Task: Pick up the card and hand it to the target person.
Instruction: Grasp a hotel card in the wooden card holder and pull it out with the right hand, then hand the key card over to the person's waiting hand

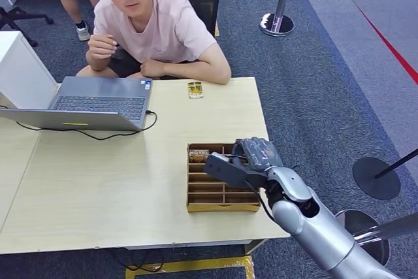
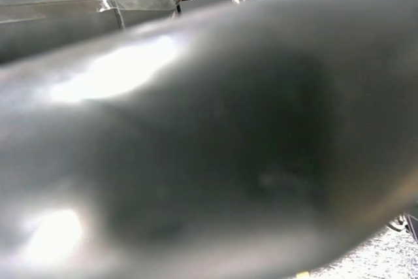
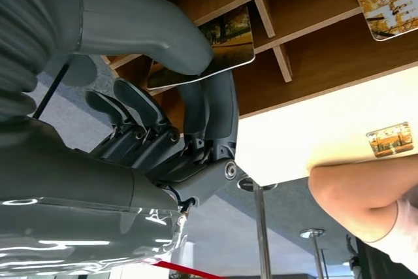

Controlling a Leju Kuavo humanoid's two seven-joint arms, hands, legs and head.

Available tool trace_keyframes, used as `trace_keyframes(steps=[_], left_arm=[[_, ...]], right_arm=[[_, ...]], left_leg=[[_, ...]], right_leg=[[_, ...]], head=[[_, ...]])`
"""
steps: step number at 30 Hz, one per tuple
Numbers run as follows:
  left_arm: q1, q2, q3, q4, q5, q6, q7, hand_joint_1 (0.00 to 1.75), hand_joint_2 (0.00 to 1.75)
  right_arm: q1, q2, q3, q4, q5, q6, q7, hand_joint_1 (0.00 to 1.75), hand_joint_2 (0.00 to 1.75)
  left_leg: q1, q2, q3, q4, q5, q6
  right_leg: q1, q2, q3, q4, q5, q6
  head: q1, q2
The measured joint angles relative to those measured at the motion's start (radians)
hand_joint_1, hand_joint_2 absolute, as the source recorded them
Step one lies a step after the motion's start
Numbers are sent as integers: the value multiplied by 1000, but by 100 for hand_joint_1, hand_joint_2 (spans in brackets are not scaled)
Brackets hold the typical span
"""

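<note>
I see the table (image 1: pixel 123 181) with the person (image 1: pixel 157 24) seated behind it. My right hand (image 1: pixel 246 161) sits over the wooden divider tray (image 1: pixel 222 206), thumb and fingers (image 3: pixel 207 106) pinching a card (image 3: pixel 222 40). Another card (image 1: pixel 195 89) lies near the person's forearm.

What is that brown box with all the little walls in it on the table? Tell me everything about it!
The box is a low, open brown tray, seemingly wood or cardboard, split by thin dividers into many slots. It lies flat near the table's front edge, on the robot's right side. One card with an autumn-coloured picture rests in a far slot. The right hand hovers over the far right part, and in the right wrist view it pinches another card between thumb and fingers above the slots.
</note>
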Motion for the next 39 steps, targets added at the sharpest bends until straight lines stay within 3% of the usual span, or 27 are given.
trace_keyframes(steps=[10,14,16,20,32,39], left_arm=[[0,0,0,0,-2,6,-14,0,0],[0,0,0,0,-3,9,-41,0,175],[0,0,0,0,-3,10,-52,0,175],[0,0,2,0,0,10,-53,0,0],[-1,0,2,0,-3,7,-41,0,0],[-6,0,2,0,-16,4,-32,0,0]], right_arm=[[0,1,-18,-16,-32,-90,-121,161,175],[-2,1,-32,-45,-41,-100,-138,162,175],[-2,1,-38,-57,-42,-100,-143,161,175],[-2,3,-47,-81,-46,-101,-160,163,175],[-44,43,-50,-120,-45,-137,-245,160,175],[-115,93,-41,-64,-14,-145,-260,162,175]], left_leg=[[0,0,0,0,0,0],[0,0,0,0,0,0],[0,0,0,0,0,0],[0,0,0,0,0,0],[0,0,0,0,0,0],[0,0,0,0,0,0]], right_leg=[[0,0,0,0,0,0],[0,0,0,0,0,0],[0,0,0,0,0,0],[0,0,0,0,0,0],[0,0,0,0,0,0],[0,0,0,0,0,0]], head=[[0,0],[0,0],[0,0],[0,0],[0,0],[0,0]])
